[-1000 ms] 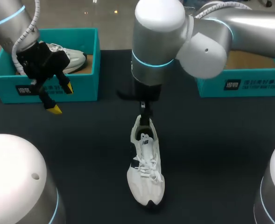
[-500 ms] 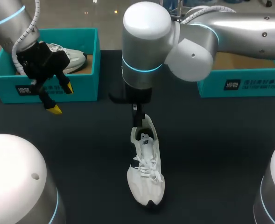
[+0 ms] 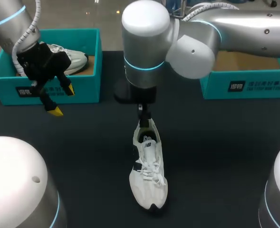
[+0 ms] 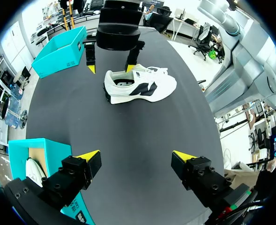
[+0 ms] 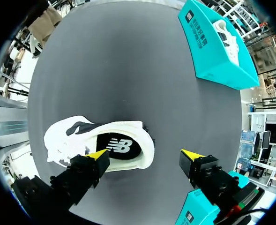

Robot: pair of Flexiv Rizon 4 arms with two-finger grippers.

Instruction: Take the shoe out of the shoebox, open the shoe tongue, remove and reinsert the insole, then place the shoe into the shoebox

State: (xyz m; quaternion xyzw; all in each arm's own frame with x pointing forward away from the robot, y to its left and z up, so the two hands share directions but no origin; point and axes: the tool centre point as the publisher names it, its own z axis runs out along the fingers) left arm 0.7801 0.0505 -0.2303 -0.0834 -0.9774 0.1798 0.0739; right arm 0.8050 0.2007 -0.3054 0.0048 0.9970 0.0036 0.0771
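Observation:
A white shoe lies on the black table, toe toward me and heel toward the far side. Its dark insole shows in the opening. My right gripper hangs open over the heel. In the right wrist view that gripper has one yellow tip above the shoe opening and the other outside the heel. My left gripper is open and empty in front of the left teal shoebox. From the left wrist, the left gripper looks across at the shoe and the right gripper.
A second white shoe lies inside the left shoebox. Another teal shoebox with a brown bottom stands at the back right. My right arm's big joints hang over the table's middle.
My right arm has swung to the left, and its gripper has stayed over the shoe's heel. The left arm and the shoe have not moved.

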